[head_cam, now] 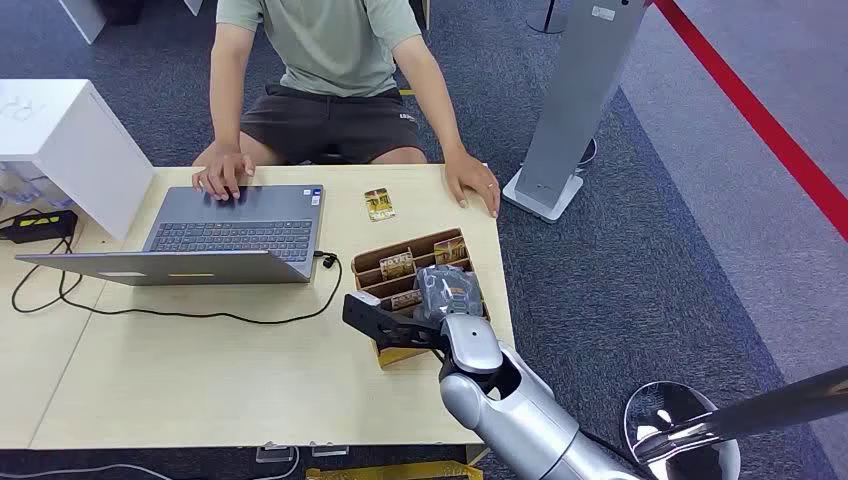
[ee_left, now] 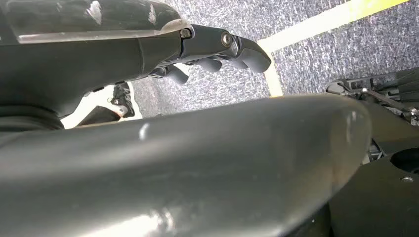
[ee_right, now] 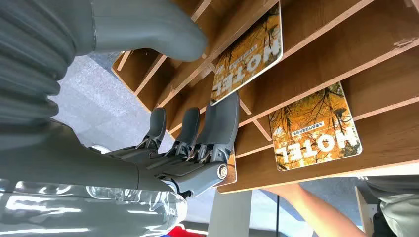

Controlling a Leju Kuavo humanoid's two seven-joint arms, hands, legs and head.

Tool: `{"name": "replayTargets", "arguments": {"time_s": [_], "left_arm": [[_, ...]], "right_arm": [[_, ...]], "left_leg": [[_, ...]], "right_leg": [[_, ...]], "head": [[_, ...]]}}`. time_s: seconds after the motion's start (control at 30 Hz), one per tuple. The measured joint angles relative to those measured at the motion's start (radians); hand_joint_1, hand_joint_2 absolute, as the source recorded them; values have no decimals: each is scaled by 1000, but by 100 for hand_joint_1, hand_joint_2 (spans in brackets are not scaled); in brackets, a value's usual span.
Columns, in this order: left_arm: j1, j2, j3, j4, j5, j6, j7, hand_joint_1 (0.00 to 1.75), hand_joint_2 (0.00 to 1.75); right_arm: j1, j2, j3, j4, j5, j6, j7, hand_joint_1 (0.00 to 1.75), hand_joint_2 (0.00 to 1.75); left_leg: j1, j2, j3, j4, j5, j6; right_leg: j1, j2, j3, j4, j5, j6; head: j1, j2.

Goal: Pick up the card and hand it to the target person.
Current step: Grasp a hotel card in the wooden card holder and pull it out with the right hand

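While the person (head_cam: 330,60) sits at the far edge of the pale wooden table (head_cam: 200,380) with one hand on the grey laptop (head_cam: 235,235), the right hand (head_cam: 447,292) hangs over the slotted brown cardboard rack (head_cam: 372,270) at about four o'clock from that laptop. In the right wrist view the hand's dark fingers (ee_right: 217,128) lie side by side, reaching into the rack's slots, with the thick grey thumb (ee_right: 148,24) apart on the other side; whether they pinch a card cannot be told. Three glossy rectangular hotel cards with rounded corners and an orange autumn-tree print stand in the slots: one card (ee_right: 249,52) touches the fingertips, its long axis running along the slot, and a second card (ee_right: 314,128) sits in a neighbouring slot. Another card (head_cam: 379,204) lies flat on the table at twelve o'clock from the rack, long axis pointing toward the person. By grey carpet, the left hand (ee_left: 217,47) hangs with fingers curled, holding nothing.
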Motion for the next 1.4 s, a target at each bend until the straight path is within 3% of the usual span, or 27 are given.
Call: {"name": "replayTargets", "arguments": {"time_s": [0.2, 0.47, 1.13, 1.4], "left_arm": [[0, 0, 0, 0, -6, 0, 0, 0, 0], [0, 0, 0, 0, -9, 0, 0, 0, 0], [0, 0, 0, 0, 8, 4, -24, 0, 0], [0, 0, 0, 0, 10, 3, -23, 0, 0]], "right_arm": [[0, -3, -3, 8, 0, -3, 0, 130, 175], [0, -5, -17, 25, -2, -12, 0, 154, 175], [-6, -5, -22, 28, -22, -28, 0, 154, 175], [-45, -18, -21, -83, -38, -28, 0, 154, 175]], "left_leg": [[0, 0, 0, 0, 0, 0], [0, 0, 0, 0, 0, 0], [0, 0, 0, 0, 0, 0], [0, 0, 0, 0, 0, 0]], "right_leg": [[0, 0, 0, 0, 0, 0], [0, 0, 0, 0, 0, 0], [0, 0, 0, 0, 0, 0], [0, 0, 0, 0, 0, 0]], "head": [[0, 0], [0, 0], [0, 0], [0, 0]]}}
